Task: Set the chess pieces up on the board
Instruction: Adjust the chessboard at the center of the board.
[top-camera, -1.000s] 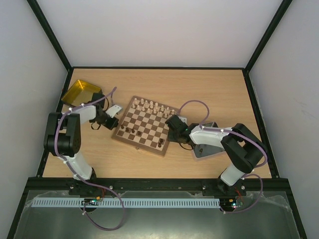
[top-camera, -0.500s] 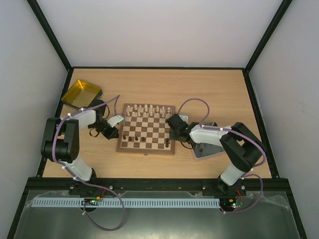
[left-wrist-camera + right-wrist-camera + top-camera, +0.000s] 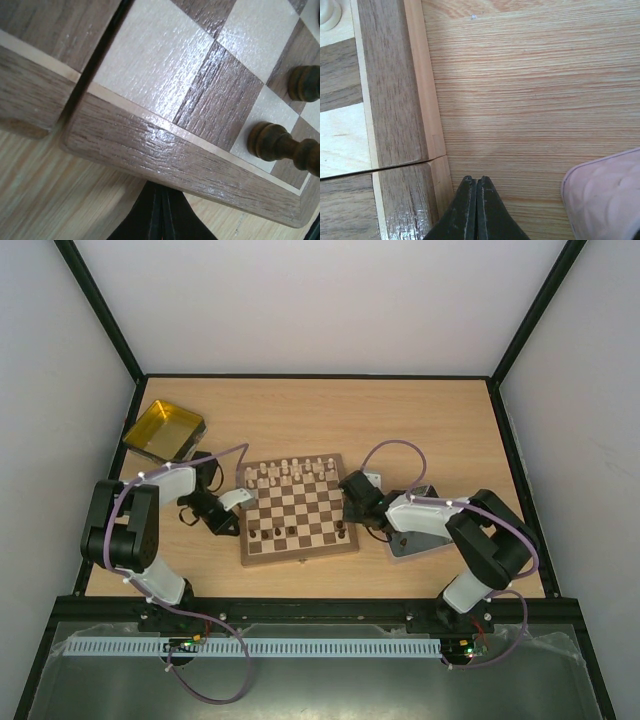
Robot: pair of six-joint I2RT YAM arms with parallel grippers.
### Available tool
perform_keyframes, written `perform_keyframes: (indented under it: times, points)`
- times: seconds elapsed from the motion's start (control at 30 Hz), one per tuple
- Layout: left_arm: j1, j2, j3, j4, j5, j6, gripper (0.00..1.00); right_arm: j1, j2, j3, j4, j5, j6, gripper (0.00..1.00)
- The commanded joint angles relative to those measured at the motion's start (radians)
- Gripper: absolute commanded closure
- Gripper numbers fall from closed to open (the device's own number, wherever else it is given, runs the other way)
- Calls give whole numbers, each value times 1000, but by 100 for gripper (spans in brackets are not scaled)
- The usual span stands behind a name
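Pale chess pieces (image 3: pixel 290 471) in row on far edge of board (image 3: pixel 300 502); only few dark pieces (image 3: pixel 290 531) placed, most still missing. My left gripper (image 3: pixel 161 215) and right gripper (image 3: pixel 476 205) both closed, empty, beside board.

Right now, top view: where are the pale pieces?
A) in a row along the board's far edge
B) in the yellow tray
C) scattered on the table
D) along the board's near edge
A: the pale chess pieces stand in a line along the far edge of the board, while the dark pieces sit toward its near edge.
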Motion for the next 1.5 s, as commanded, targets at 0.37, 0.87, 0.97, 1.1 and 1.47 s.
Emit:
perform_keyframes:
  times: [0.37, 0.87, 0.97, 1.1, 1.47]
  points:
    - [-45, -6, -74, 92, 92, -19, 98, 38, -42, -107, 1, -249, 28, 98]
    - [-15, -8, -61, 193, -10, -99, 97, 81, -127, -154, 1, -245, 56, 98]
    - [-11, -5, -58, 198, -18, -106, 98, 85, -127, -154, 1, -240, 59, 98]
    - [0, -7, -60, 212, -35, -113, 97, 88, -141, -157, -9, -226, 68, 98]
    - [27, -48, -66, 228, -47, -136, 74, 88, -176, -149, -60, -126, 80, 98]
